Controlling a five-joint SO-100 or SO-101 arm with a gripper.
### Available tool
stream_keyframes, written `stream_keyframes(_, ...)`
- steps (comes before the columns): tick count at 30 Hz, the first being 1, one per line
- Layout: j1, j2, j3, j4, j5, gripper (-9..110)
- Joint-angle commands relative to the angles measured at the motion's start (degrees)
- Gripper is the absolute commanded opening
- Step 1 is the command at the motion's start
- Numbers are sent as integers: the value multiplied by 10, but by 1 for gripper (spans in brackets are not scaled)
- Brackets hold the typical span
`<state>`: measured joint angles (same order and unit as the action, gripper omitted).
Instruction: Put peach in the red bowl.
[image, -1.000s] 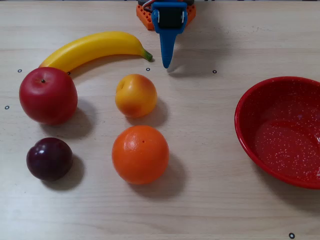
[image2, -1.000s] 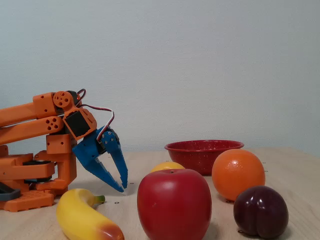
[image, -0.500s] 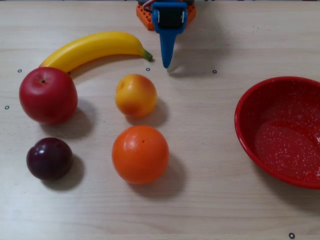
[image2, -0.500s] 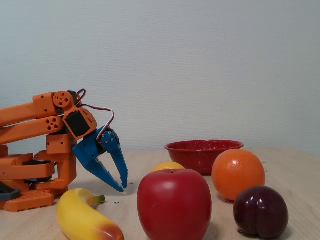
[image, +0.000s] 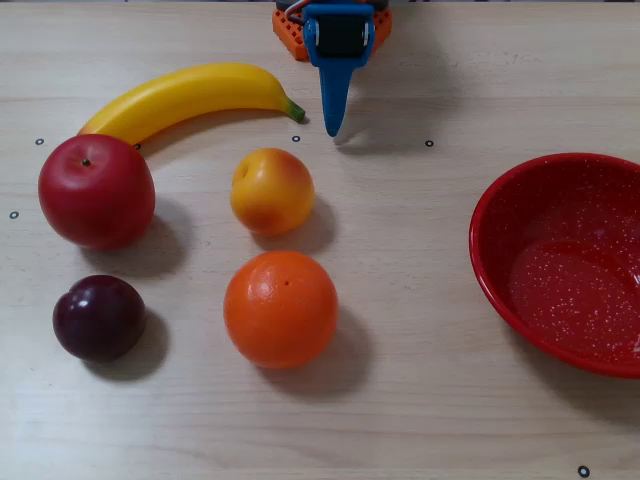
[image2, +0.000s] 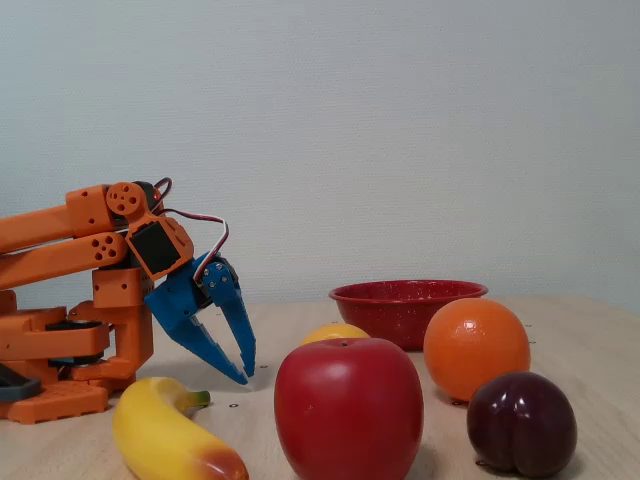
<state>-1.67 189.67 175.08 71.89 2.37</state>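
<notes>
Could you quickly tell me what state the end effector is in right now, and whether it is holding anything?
End effector: closed, holding nothing, tips hanging just above the table, apart from the peach.

The blue gripper (image2: 243, 375) is hanging closed above the table, beside the banana (image2: 170, 432); the apple (image2: 348, 408) is hiding most of the peach (image2: 334, 332).

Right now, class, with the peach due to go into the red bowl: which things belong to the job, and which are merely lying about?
Job: peach, red bowl, gripper.
Lying about: banana, apple, orange, plum.
</notes>
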Motion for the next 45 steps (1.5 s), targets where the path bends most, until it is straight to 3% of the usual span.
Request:
stream_keyframes(1, -20, 12, 7, 10, 8, 0)
stream_keyframes(45, -22, 12, 7, 10, -2, 0)
